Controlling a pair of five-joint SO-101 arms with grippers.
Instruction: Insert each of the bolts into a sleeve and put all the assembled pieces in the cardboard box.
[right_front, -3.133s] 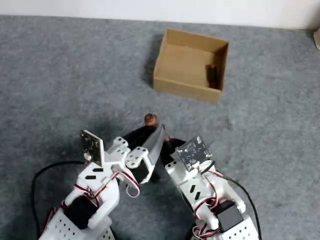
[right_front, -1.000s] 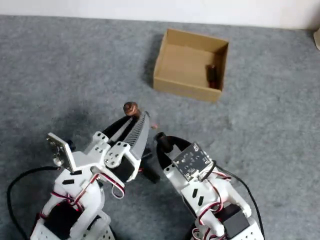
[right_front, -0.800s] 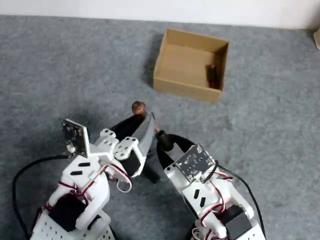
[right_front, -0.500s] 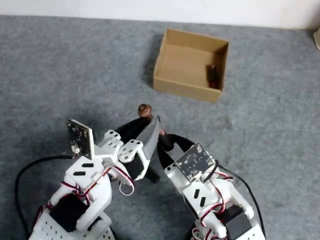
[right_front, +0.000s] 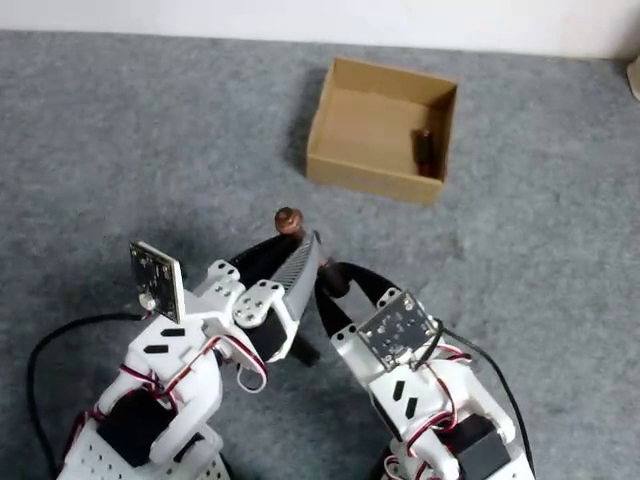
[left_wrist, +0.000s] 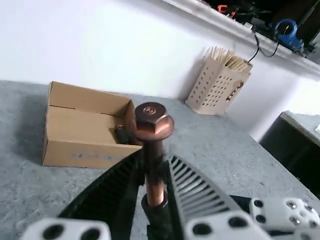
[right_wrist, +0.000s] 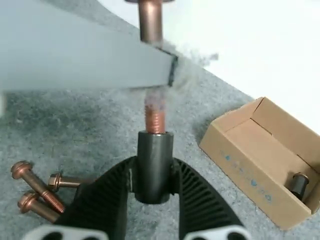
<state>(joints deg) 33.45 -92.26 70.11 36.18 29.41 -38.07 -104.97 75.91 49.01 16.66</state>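
The right end effector (right_wrist: 154, 172) is clenched on a black cylindrical sleeve (right_wrist: 155, 150), which it holds upright well above the grey carpeted counter (right_front: 150, 150). Just beside it, the left end effector (left_wrist: 155, 159) grips the shank of a copper hex-head bolt (left_wrist: 153, 117), also upright and with its head above the fingers. The bolt sits directly over the sleeve, and its threaded tip meets the sleeve's open top; how far it has entered cannot be told. In the high view the two arms angle toward each other and their fingers come together near the middle of the counter. Three loose copper bolts (right_wrist: 37, 189) lie close together on the carpet beside the right arm. Farther out, well apart from both arms, stands an open brown cardboard box (right_front: 380, 180). It holds one dark assembled piece (right_front: 425, 152), which rests against an end wall. Beyond the box, near a white wall, a cream perforated holder (left_wrist: 217, 90) stands filled with thin wooden sticks.
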